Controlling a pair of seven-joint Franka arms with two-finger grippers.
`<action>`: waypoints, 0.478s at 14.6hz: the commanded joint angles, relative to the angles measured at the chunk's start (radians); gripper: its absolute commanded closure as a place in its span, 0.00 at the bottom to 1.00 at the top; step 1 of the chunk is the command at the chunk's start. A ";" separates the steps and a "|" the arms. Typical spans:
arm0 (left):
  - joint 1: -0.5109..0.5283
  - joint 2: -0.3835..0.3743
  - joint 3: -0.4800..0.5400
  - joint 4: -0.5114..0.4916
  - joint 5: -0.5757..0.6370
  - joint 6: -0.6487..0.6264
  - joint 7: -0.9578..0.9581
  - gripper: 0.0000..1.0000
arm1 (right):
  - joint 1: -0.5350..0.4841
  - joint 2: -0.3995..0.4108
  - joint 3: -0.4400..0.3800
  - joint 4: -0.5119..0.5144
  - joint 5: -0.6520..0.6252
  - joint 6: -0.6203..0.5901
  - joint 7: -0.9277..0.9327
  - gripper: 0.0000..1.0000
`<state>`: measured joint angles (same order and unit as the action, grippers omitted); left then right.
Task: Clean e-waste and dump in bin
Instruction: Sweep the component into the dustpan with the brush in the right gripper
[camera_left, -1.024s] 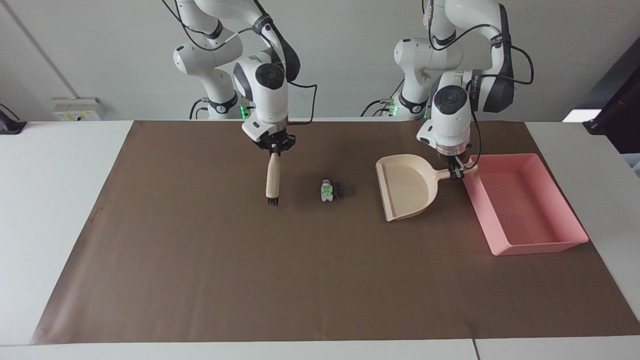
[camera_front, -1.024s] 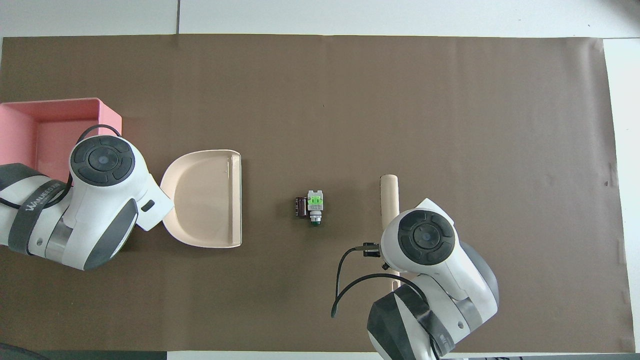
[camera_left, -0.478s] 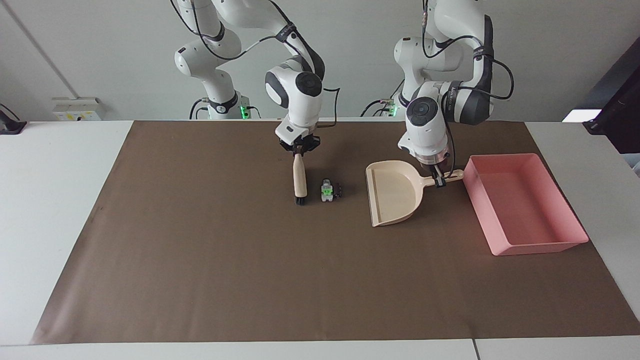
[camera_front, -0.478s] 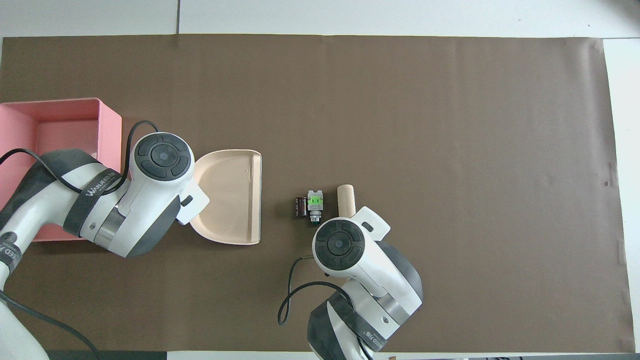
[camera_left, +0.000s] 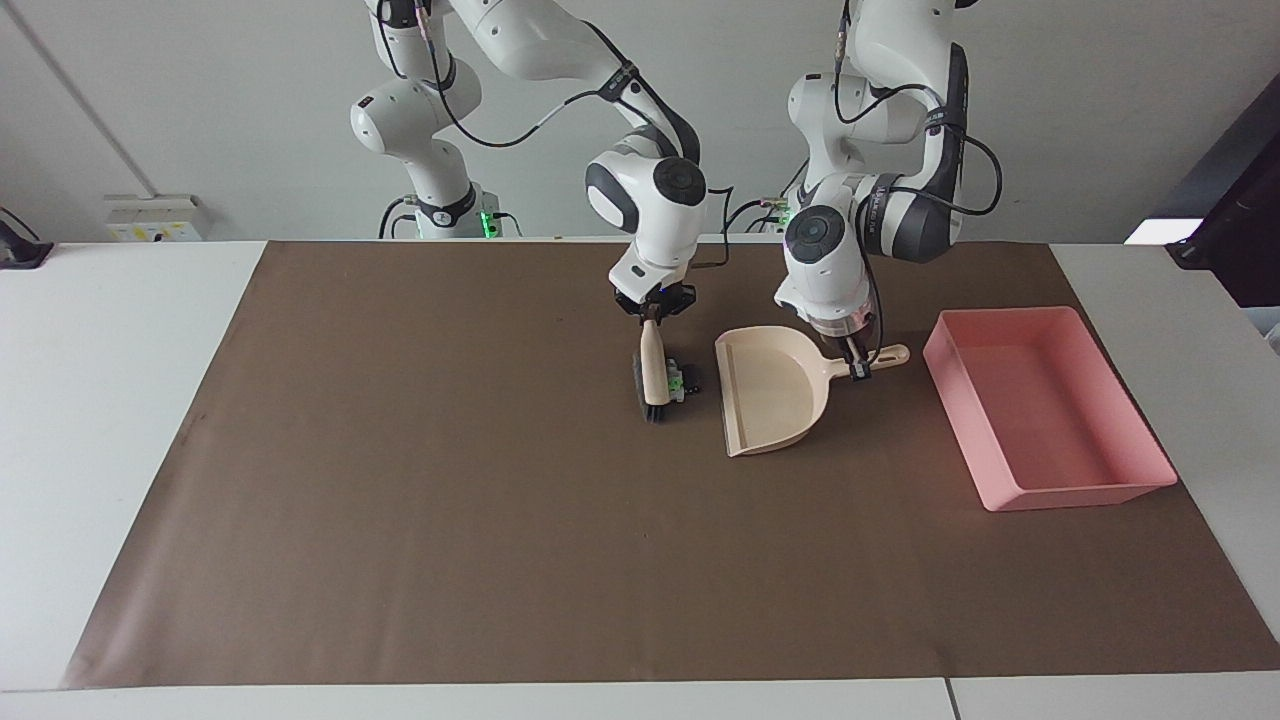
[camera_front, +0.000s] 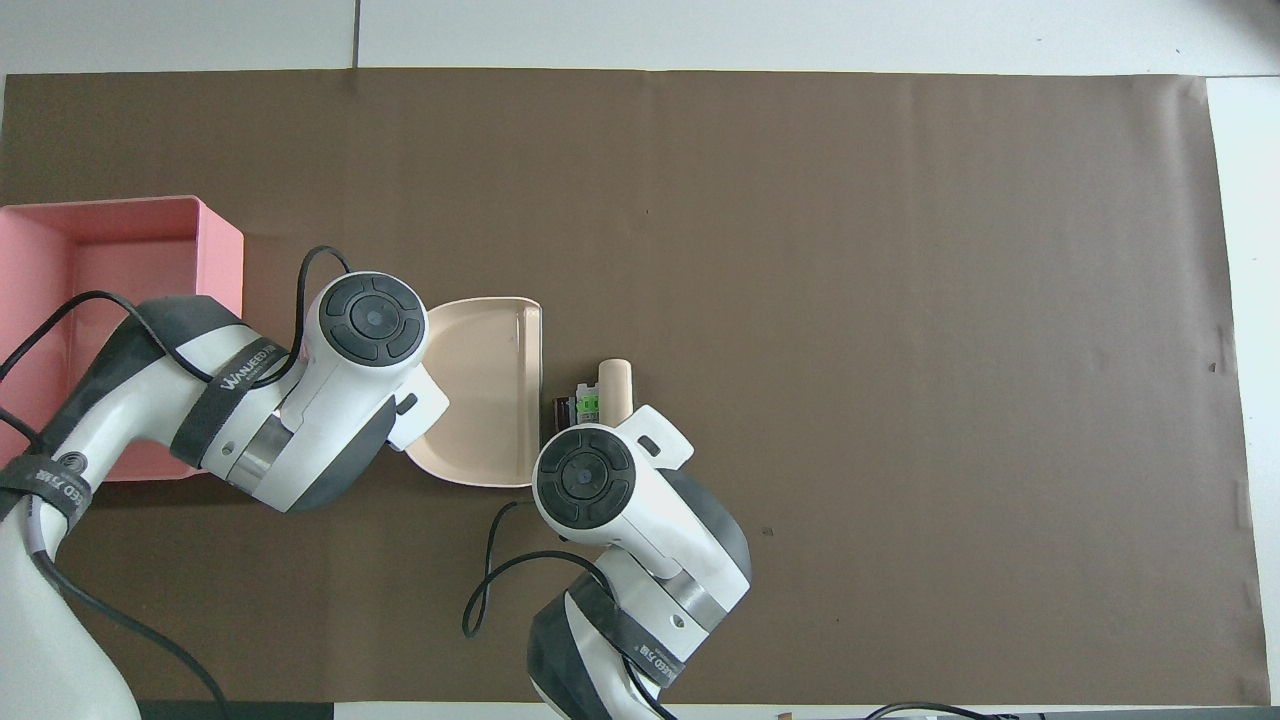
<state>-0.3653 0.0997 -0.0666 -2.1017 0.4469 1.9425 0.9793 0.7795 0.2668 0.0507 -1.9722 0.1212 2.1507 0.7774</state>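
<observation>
Brown paper (camera_left: 400, 520) covers the table, and on it the e-waste (camera_left: 680, 380), a white-grey piece with a green mark and a small black block, lies between the brush (camera_left: 652, 372) and the open mouth of the beige dustpan (camera_left: 775, 395), touching the brush and just beside the pan's lip. The right gripper (camera_left: 652, 312) pinches the top of the brush's wooden handle, bristles down on the paper, while the left gripper (camera_left: 858, 358) pinches the dustpan's handle. The pink bin (camera_left: 1050, 490) sits near the dustpan, toward the left arm's end of the table.
</observation>
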 joint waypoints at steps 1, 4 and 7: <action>-0.023 0.009 0.005 0.003 0.015 -0.017 -0.022 1.00 | 0.000 0.032 0.031 0.018 0.112 0.086 -0.010 1.00; -0.021 0.005 0.005 -0.008 0.015 -0.002 -0.021 1.00 | 0.004 0.054 0.046 0.018 0.361 0.227 -0.136 1.00; -0.003 0.002 0.004 -0.020 0.013 0.048 -0.014 1.00 | 0.006 0.060 0.054 0.055 0.627 0.288 -0.294 1.00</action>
<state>-0.3655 0.1020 -0.0648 -2.1033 0.4480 1.9498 0.9773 0.7882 0.3064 0.0960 -1.9615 0.6246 2.4112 0.5684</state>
